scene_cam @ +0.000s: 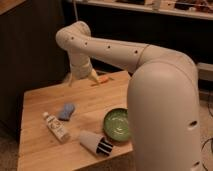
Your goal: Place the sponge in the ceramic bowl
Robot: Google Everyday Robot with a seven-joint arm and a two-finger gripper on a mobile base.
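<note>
The blue-grey sponge [66, 111] lies flat on the wooden table [45, 97], left of centre. The green glazed ceramic bowl [117, 124] sits near the table's front right, partly hidden by my arm. It holds nothing that I can see. My gripper [82, 78] hangs over the far edge of the table, well behind the sponge and apart from it. Its two pale fingers are spread open, with nothing between them.
A white labelled bottle [55, 126] lies on its side just in front of the sponge. A white cup with dark stripes [95, 142] lies tipped over at the front edge, left of the bowl. A small orange object [102, 79] rests by the gripper. My bulky arm [160, 100] blocks the right side.
</note>
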